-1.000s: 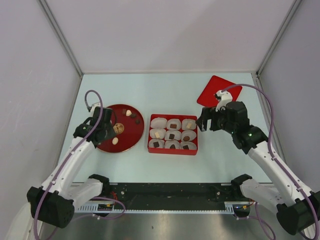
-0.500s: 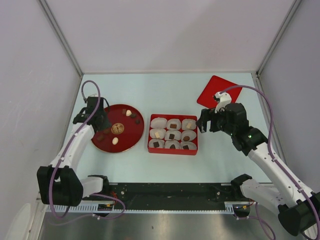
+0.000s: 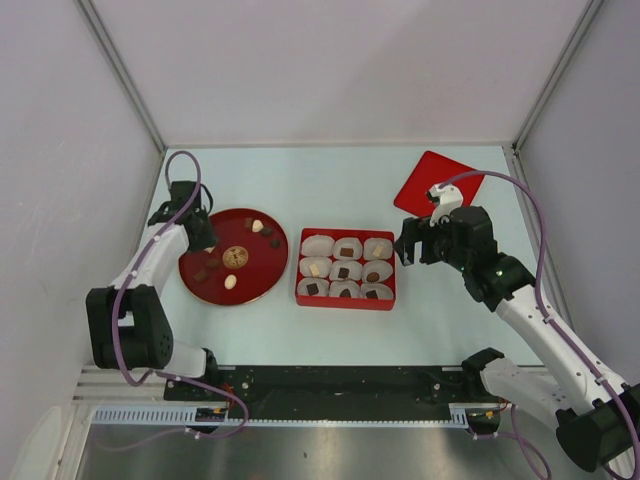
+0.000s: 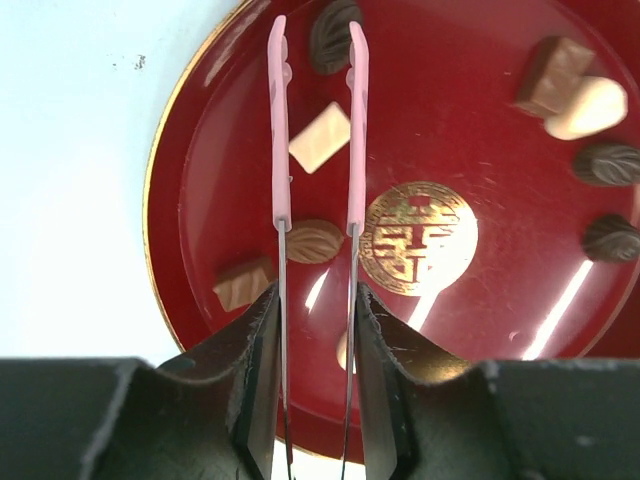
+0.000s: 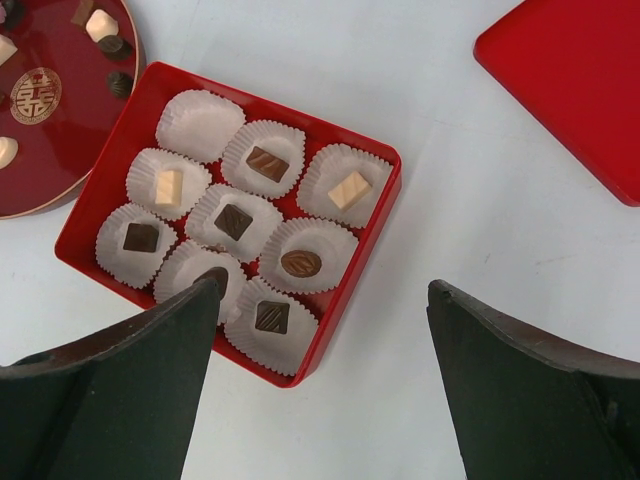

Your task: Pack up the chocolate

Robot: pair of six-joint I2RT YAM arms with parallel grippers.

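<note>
Picking chocolate [image 4: 314, 241] off the plate [image 4: 480, 130].
My left gripper [image 4: 317, 300] clamps the tongs [image 4: 279, 120]; right gripper [image 5: 322, 288] spread wide. Next: lower, then squeeze.

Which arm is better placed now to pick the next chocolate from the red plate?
Left. The left gripper holds the tongs over the plate, above the chocolates. The right gripper is open, holds nothing and hangs by the box, away from the plate.

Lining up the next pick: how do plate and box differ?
The plate is round and gold-rimmed, its chocolates lying loose; the box is rectangular, holding its own in white paper cups. The plate sits under the tongs in the left gripper; the box lies near the open right gripper. Both are red.
</note>
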